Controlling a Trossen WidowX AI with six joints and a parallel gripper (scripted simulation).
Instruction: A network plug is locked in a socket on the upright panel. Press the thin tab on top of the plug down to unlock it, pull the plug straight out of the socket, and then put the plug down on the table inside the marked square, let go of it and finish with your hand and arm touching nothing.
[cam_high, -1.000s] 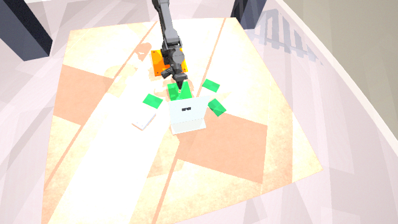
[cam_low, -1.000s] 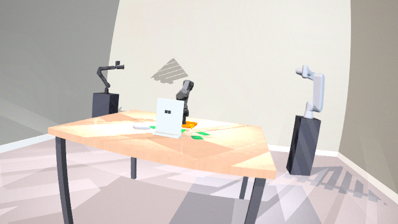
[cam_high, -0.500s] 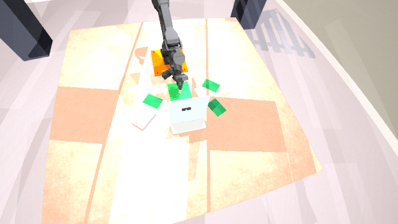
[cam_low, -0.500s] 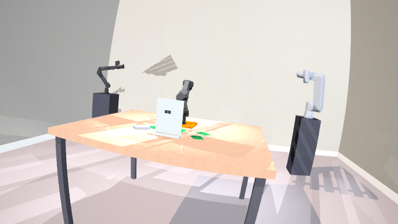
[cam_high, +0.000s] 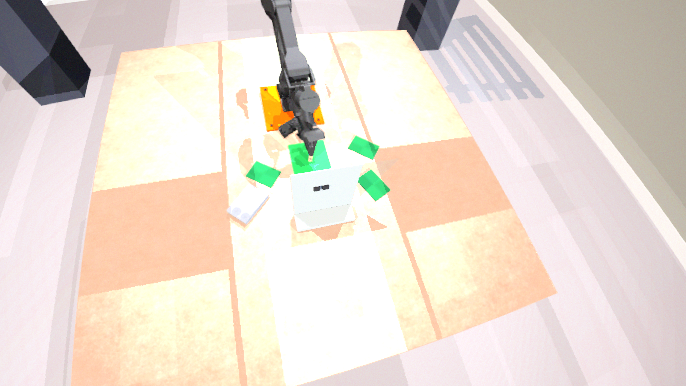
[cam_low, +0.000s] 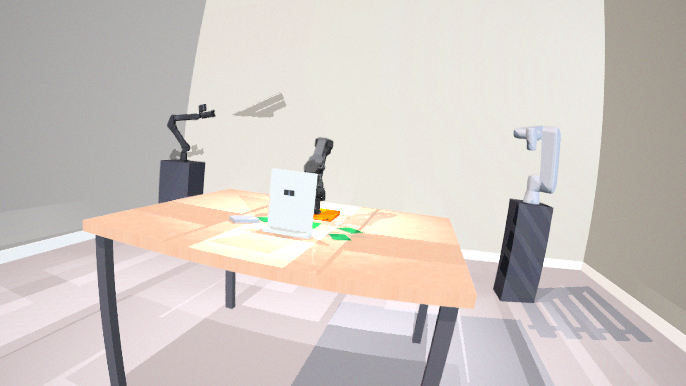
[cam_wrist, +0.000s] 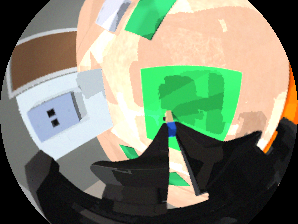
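My gripper (cam_high: 310, 155) (cam_wrist: 169, 125) is shut on the plug, pointing down over the large green square (cam_high: 296, 161) (cam_wrist: 150, 85) on the table. The plug (cam_high: 311, 159) (cam_wrist: 171, 127) shows as a small blue body with a tan end between the fingertips; whether it touches the table cannot be told. The upright white panel (cam_high: 306, 201) (cam_low: 295, 216) (cam_wrist: 95, 120) stands just beyond the square. Its bluish socket block (cam_wrist: 65, 104) shows two dark openings with no plug in them. In the exterior view the panel hides the gripper.
Smaller green patches (cam_high: 263, 174) (cam_high: 363, 147) (cam_high: 374, 185) lie around the square. A pale flat box (cam_high: 248, 205) (cam_low: 244, 219) (cam_wrist: 112, 14) lies beside the panel. An orange plate (cam_high: 270, 107) (cam_low: 327, 215) is under the arm's base. Other robot arms stand on dark pedestals away from the table.
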